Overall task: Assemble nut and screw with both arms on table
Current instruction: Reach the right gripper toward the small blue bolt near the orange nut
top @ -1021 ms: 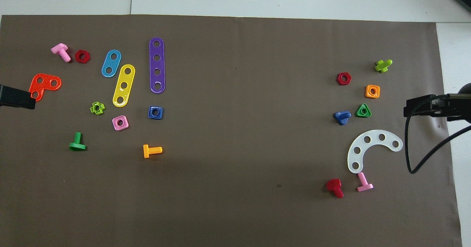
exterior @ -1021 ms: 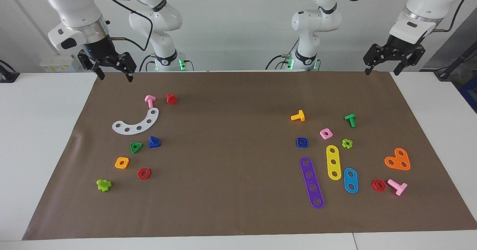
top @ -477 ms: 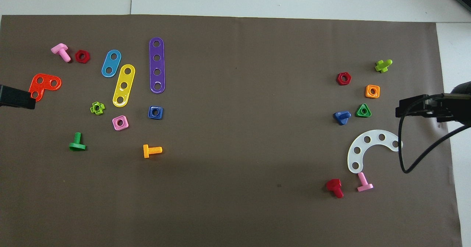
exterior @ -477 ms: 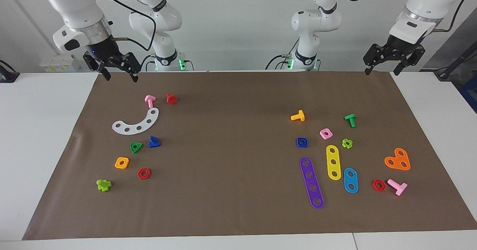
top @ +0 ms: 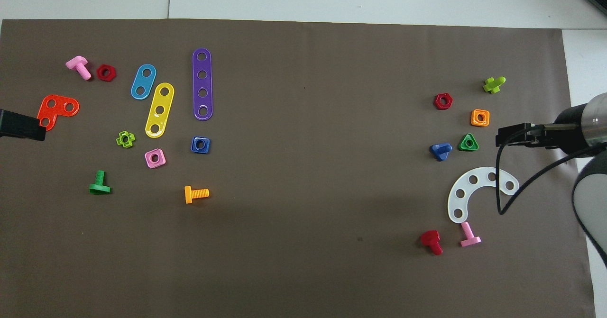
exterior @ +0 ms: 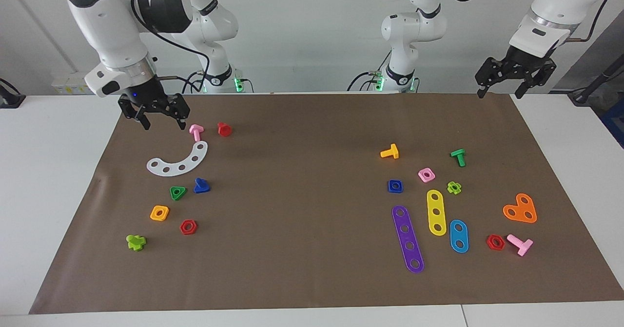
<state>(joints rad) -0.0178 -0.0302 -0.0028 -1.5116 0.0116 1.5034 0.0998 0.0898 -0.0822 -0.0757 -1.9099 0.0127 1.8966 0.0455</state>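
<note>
Lower and farther in than before, the right gripper [exterior: 163, 124] hangs spread apart over the table [exterior: 302, 268] by a blue screw [exterior: 196, 131]. Left gripper [exterior: 502, 91] waits, spread, at its end. Screw [exterior: 201, 186] lies beside a green nut [exterior: 177, 192]; nut [exterior: 395, 186] well apart. No writing readable.

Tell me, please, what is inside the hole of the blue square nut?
The nut lies flat on the brown paper, apart from the blue screw. Its hole shows only something dark; no screw is in it. What lies under the nut is hidden.
</note>
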